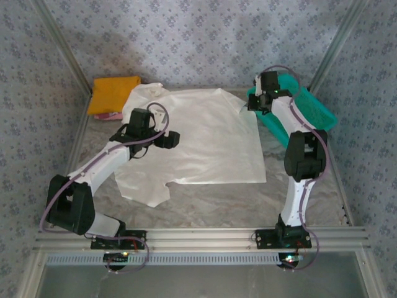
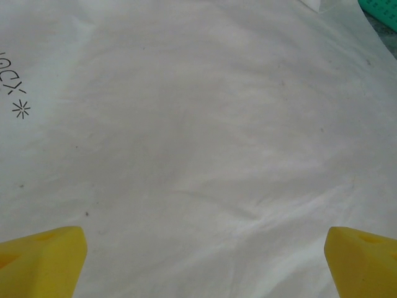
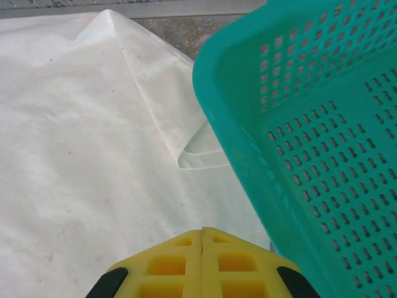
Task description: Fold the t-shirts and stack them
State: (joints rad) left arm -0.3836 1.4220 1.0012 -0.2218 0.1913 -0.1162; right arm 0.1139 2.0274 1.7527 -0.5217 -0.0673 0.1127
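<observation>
Two-finger left end effector [image 1: 166,139] spread wide, well above white t-shirt [image 1: 205,143] middle. Right end effector [image 3: 202,234] pinched together, nothing visibly held, at far sleeve beside teal mesh basket [image 3: 310,155]. T-shirt flat on counter [image 1: 217,202], unfolded. Orange shirt [image 1: 113,93] folded, far-left corner. Likely early: folding, stacking left.

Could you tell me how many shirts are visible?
3: white shirt spread centrally, orange shirt folded far left, pink shirt peeking beneath it; others may be hidden.

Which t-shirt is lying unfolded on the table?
The white t-shirt, spread flat across the middle of the table. The orange t-shirt at the far left corner is folded into a compact block.
</observation>
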